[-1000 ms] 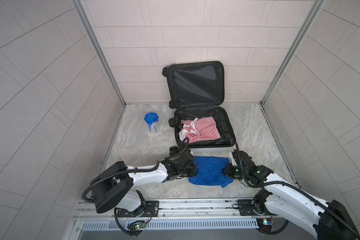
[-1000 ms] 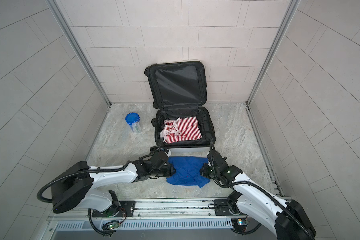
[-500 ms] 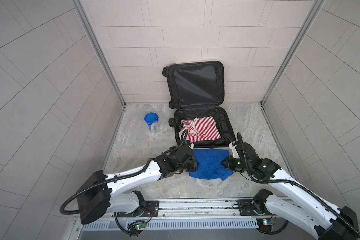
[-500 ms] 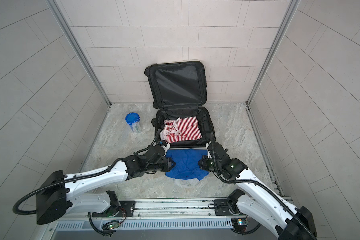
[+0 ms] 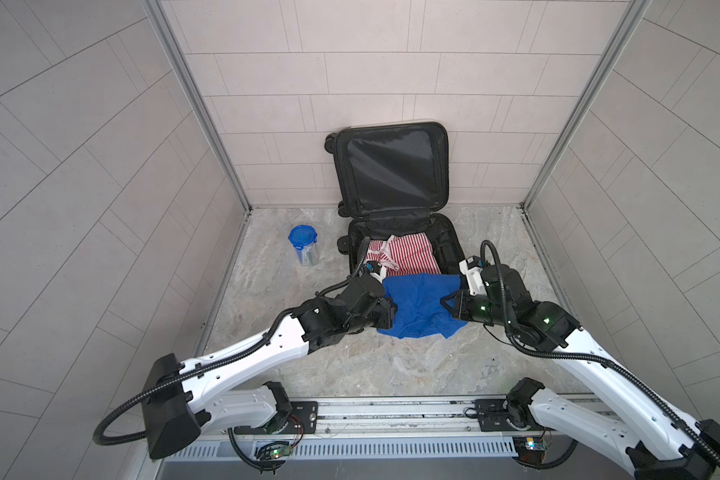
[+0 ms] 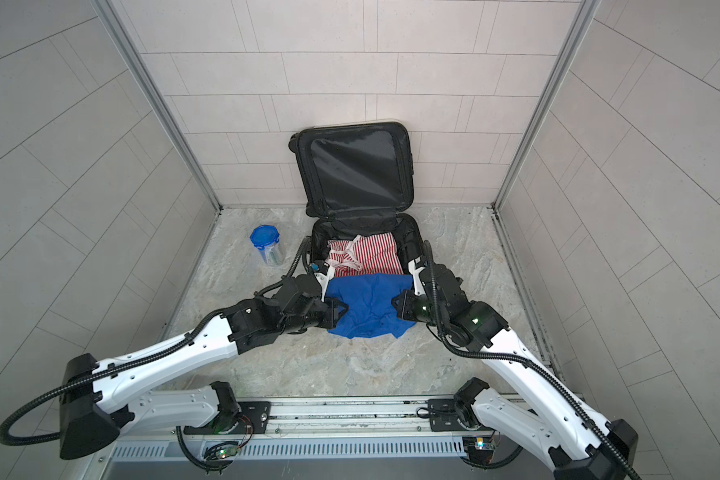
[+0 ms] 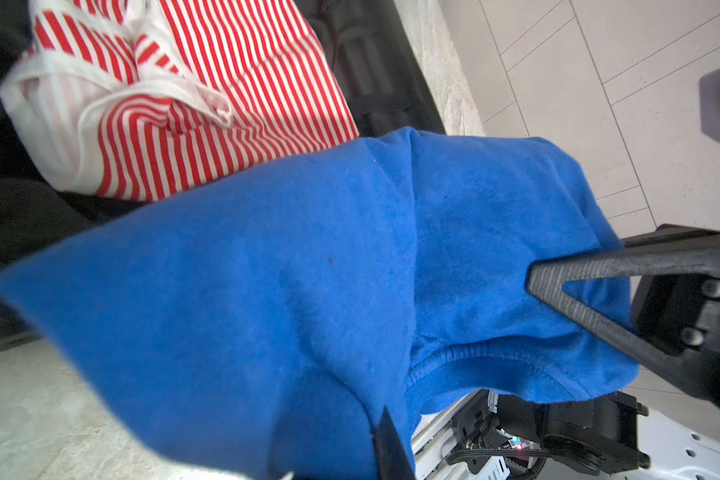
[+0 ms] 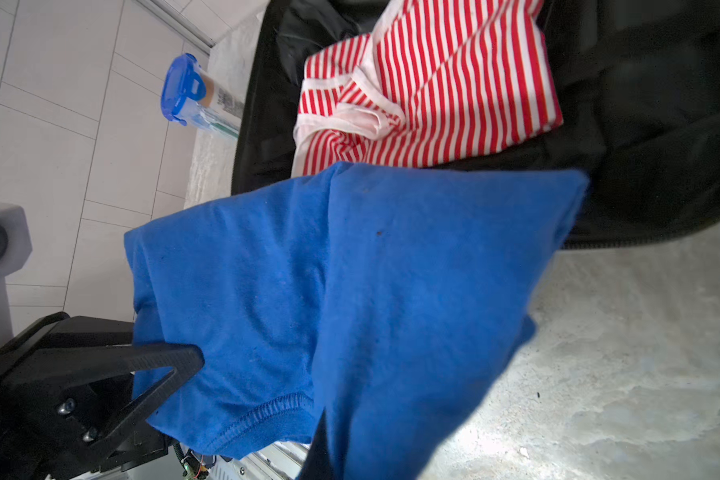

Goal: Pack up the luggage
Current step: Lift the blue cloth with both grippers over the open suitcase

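far left on the marbled floor [image 5: 391, 365]: a clear jar [image 5: 306, 255] with a blue clip lid, upright, near the luggage's left side and well apart from both arms. next, the left gripper [image 5: 391, 311], reaching in from the lower left in both top views; jaws pressed together on the left edge of a blue shirt [image 5: 420, 303], cloth bunched between them. in the right wrist view one of its black triangular fingers [image 8: 171, 361] lies against that edge. middle: the luggage [image 5: 391, 174] sits open at the back of the floor, lid propped upright against the back wall [image 5: 371, 83], black lining showing, base flat on the floor, wheels visible on its left side. inside the base lies a red-and-white striped top [image 5: 410, 257], loosely folded. the blue shirt hangs stretched between the two grippers, its far edge over the base's near rim and hiding the near end of the striped top; whether the two cloths touch cannot be told. the lower hem droops toward the floor; contact there unclear. right: the right gripper [image 5: 446, 302], coming in from the lower right, jaws pinched tight on the shirt's right edge; one finger [image 7: 578, 270] shows dark against the blue in the left wrist view. both grippers hover on the near side of the luggage's base.
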You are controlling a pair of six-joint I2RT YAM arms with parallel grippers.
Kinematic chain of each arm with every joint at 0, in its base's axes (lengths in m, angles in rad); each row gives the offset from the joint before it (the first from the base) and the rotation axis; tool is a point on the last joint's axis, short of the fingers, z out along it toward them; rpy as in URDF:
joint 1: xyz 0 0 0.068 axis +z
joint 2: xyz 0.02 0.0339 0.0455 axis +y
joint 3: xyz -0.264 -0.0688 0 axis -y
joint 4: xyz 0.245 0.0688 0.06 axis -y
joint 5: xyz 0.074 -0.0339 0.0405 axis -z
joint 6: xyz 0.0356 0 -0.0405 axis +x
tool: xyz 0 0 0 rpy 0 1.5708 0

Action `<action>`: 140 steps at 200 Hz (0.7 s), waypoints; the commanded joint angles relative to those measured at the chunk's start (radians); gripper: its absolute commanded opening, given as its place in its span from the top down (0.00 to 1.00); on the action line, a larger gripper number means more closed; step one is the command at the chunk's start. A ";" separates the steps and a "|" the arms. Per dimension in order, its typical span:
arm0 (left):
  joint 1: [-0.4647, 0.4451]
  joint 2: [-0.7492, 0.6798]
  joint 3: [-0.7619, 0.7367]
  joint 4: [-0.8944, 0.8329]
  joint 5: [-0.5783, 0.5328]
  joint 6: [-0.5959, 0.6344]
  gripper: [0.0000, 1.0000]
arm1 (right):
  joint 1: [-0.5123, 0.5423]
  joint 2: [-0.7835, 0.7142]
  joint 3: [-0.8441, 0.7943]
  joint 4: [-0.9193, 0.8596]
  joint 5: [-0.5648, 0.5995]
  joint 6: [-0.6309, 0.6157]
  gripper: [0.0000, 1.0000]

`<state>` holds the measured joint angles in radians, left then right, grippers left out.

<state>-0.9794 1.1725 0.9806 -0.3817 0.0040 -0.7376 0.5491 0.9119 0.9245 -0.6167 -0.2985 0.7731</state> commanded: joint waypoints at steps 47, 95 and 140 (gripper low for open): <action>0.075 0.092 0.238 -0.079 -0.054 0.169 1.00 | -0.073 0.210 0.271 0.011 -0.019 -0.132 1.00; 0.188 0.236 0.398 -0.098 0.014 0.242 1.00 | -0.126 0.399 0.452 0.012 -0.060 -0.182 1.00; 0.276 0.368 0.507 -0.113 0.061 0.292 1.00 | -0.190 0.569 0.586 -0.004 -0.095 -0.207 1.00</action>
<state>-0.7391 1.5021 1.4292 -0.4808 0.0284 -0.4957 0.3882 1.4288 1.4441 -0.6262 -0.3584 0.5976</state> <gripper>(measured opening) 0.130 0.112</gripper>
